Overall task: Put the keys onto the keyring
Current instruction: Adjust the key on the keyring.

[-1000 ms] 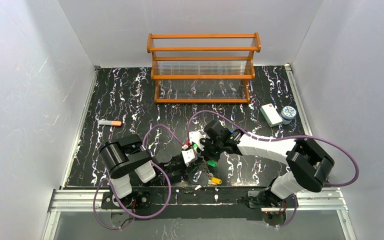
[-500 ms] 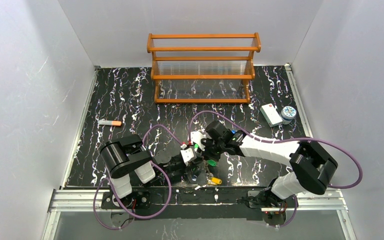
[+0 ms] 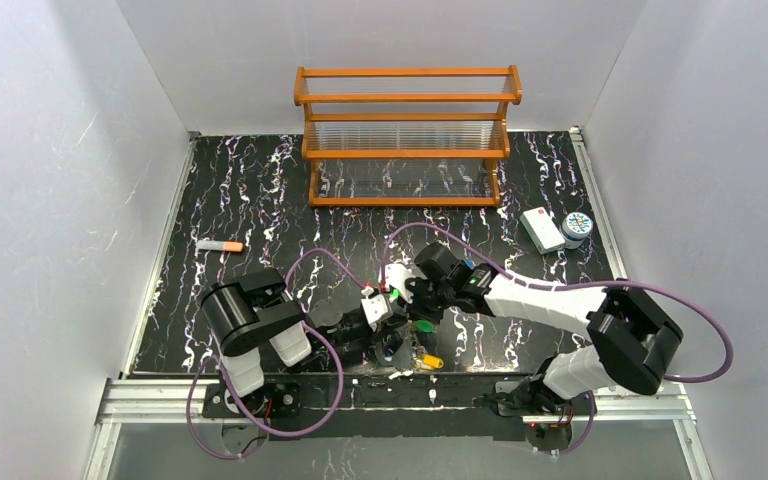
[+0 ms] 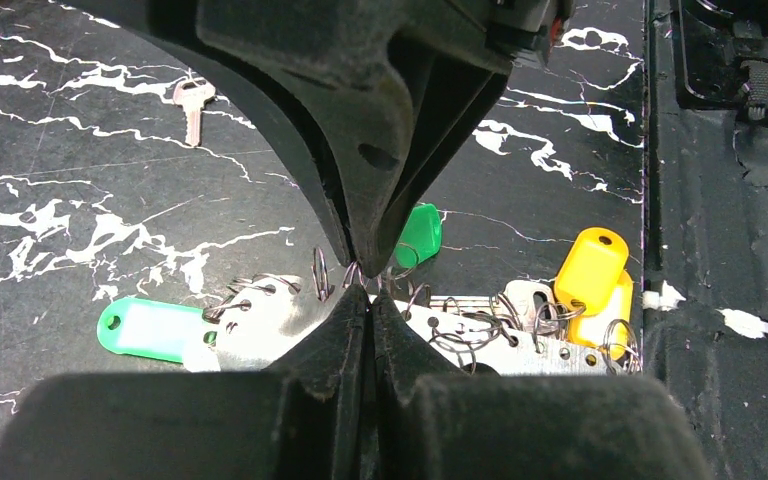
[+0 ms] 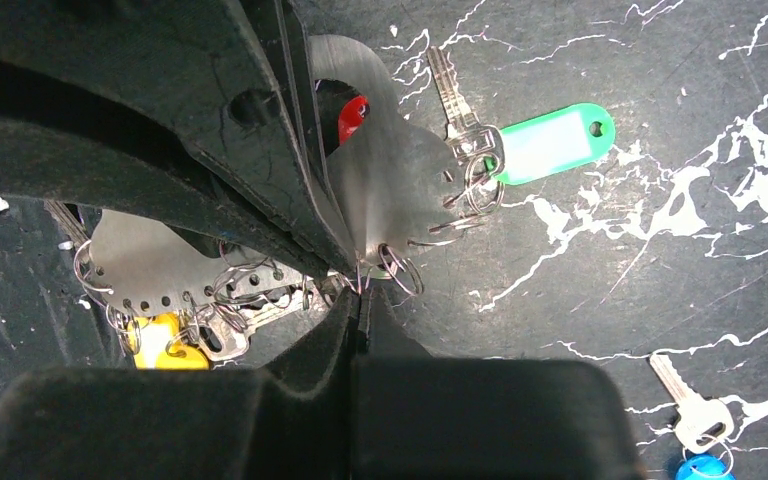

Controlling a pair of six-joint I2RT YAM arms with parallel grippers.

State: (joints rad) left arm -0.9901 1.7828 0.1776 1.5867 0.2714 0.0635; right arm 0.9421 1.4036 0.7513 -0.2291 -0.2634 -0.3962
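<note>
The keyring [image 4: 520, 345] is a flat silver band with holes, carrying small wire rings and lying near the table's front edge. It also curves into the right wrist view [image 5: 385, 190]. My left gripper [image 4: 365, 292] and right gripper [image 5: 360, 297] meet tip to tip at its edge. Each is shut on a small wire ring [image 4: 354, 273]. From above, the left gripper [image 3: 384, 312] and right gripper [image 3: 401, 299] cover that spot. Keys hang on rings: green tags [image 4: 150, 328] [image 5: 550, 140], yellow tags [image 4: 590, 270], a red tag [image 5: 353, 115]. A bare key [image 4: 192, 100] and a blue-tagged key [image 5: 695, 425] lie loose.
A wooden rack [image 3: 407, 135] stands at the back of the black marbled table. A white box [image 3: 537, 229] and a round tin [image 3: 577, 227] sit at the right. An orange-tipped stick [image 3: 220, 245] lies at the left. The metal rail [image 3: 400, 395] runs just in front of the keyring.
My left gripper has closed its last gap. The right arm's elbow has swung a little to the right while its gripper stayed shut at the keyring.
</note>
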